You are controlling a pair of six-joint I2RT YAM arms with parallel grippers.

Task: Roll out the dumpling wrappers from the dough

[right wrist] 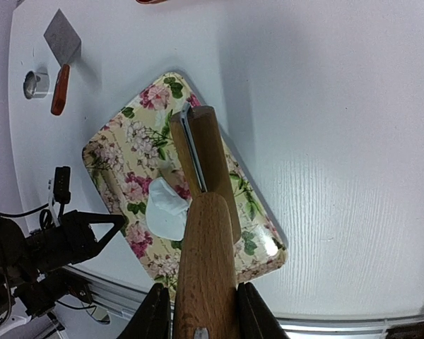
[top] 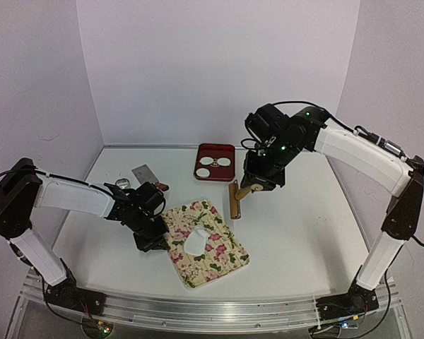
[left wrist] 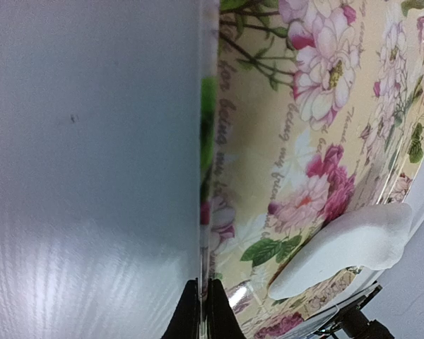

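Evidently steadying: left gripper pinched tight on the near-left edge of the cream floral rectangular mat, likely to stop it sliding under rolling; left arm low, stretched flat over the white table, wrist turned in toward the mat. Right gripper clenched round the brown wooden rolling pin; pin slants down beside the mat's far right corner, clear of the dough, I judge; right arm high, elbow raised, wrist bent downward. Soft white irregular dough lies mid-mat, a thick lump, not yet rolled thin. Three round white dumpling wrappers rest in the red square tray, beyond the mat's far edge.
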